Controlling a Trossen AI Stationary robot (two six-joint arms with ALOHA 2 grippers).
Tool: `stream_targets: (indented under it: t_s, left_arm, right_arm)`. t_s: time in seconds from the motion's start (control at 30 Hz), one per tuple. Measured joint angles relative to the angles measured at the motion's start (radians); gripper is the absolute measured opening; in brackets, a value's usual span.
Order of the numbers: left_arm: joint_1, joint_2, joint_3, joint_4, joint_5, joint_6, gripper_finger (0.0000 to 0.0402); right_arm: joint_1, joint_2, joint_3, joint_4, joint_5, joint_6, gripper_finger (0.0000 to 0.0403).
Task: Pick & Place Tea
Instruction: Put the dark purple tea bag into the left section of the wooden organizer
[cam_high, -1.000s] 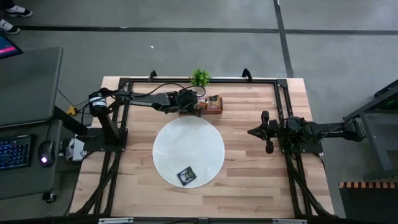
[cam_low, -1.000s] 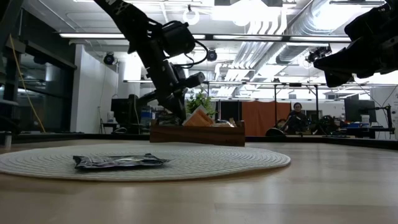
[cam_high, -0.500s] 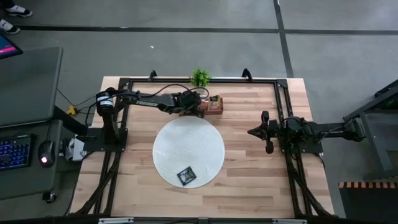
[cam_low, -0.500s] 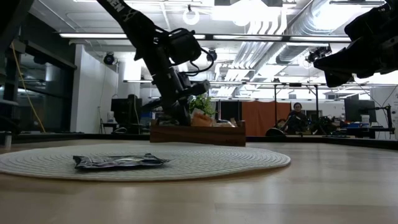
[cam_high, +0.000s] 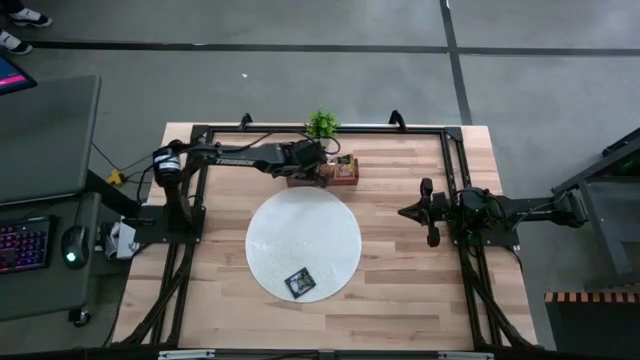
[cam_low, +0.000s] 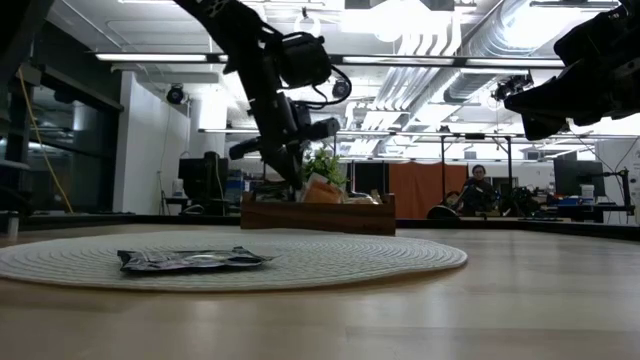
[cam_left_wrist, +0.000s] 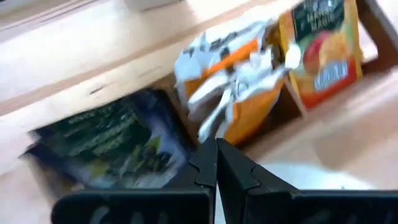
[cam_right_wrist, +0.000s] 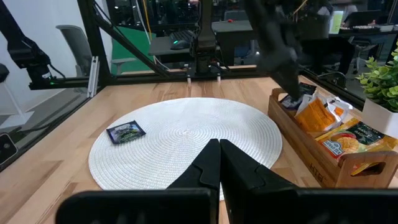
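Left claw (cam_high: 322, 168) closed and empty, fingers pressed together, poised over the left end of the wooden tray (cam_high: 340, 178) at the far side of the bench (cam_high: 400, 280); seen in the low view just above the tray's sachets. Right claw (cam_high: 404, 212) closed, holding nothing, parked well apart at the right side of the bench, raised off the surface. Tea sachets in tray: black one (cam_left_wrist: 106, 146) in the end compartment below the left claw, white-and-orange ones (cam_left_wrist: 233, 74) in the middle compartment, orange one (cam_left_wrist: 323, 50) in the compartment beyond. One dark sachet (cam_high: 300, 282) flat on the round woven mat (cam_high: 303, 230), near its front edge, well apart from the tray. Small potted plant (cam_high: 321, 124) behind the tray at the bench's far edge.
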Motion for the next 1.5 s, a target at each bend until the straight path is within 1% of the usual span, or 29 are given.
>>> stream_targets:
  t_s: [0.07,0.13,0.23,0.3,0.43,0.57,0.67,0.8,0.9,1.0,1.23,1.3,1.5]
  left_arm:
    - [-0.011,-0.033,0.004,-0.051,0.011,0.024,0.0000]
    - [-0.029,-0.070,0.012,-0.068,0.019,0.042,0.0000]
    - [-0.059,-0.143,0.007,-0.175,0.031,0.077,0.0000]
    - [-0.082,-0.190,0.008,-0.240,0.058,0.102,0.0000]
    - [-0.142,-0.271,0.008,-0.378,0.154,0.105,0.0000]
    - [-0.216,-0.343,-0.035,-0.425,0.230,0.021,0.0000]
    - [-0.286,-0.398,-0.099,-0.406,0.236,-0.081,0.0000]
    - [-0.399,-0.436,-0.181,-0.366,0.240,-0.249,0.0000]
    - [-0.484,-0.439,-0.216,-0.304,0.240,-0.340,0.0000]
    - [-0.561,-0.427,-0.236,-0.254,0.236,-0.382,0.0000]
    - [-0.681,-0.335,-0.232,-0.051,0.231,-0.406,0.0000]
    - [-0.705,-0.299,-0.221,-0.027,0.240,-0.416,0.0000]
    - [-0.769,-0.207,-0.188,-0.034,0.260,-0.462,0.0000]
  right_arm:
    - [0.000,0.000,0.000,0.000,0.000,0.000,0.0001]
    - [0.000,0.000,0.000,0.000,0.000,0.000,0.0001]
    - [0.000,0.000,0.000,0.000,0.000,0.000,0.0001]
    - [0.000,0.001,0.000,0.000,0.001,0.000,0.0001]
    - [0.000,0.000,0.000,0.000,0.001,0.000,0.0001]
    - [0.000,0.001,0.000,0.000,0.000,0.000,0.0001]
    - [0.000,0.000,0.000,0.000,0.000,0.000,0.0001]
    - [0.000,0.002,0.000,0.000,0.000,0.000,0.0001]
    - [0.000,0.004,0.000,0.000,0.000,0.000,0.0001]
    - [0.000,0.006,0.000,0.000,0.000,0.000,0.0001]
    - [0.000,0.006,0.000,0.000,0.000,0.000,0.0001]
    - [0.000,0.007,0.000,0.000,0.000,0.000,0.0001]
    - [0.000,0.007,0.000,0.000,0.000,0.000,0.0001]
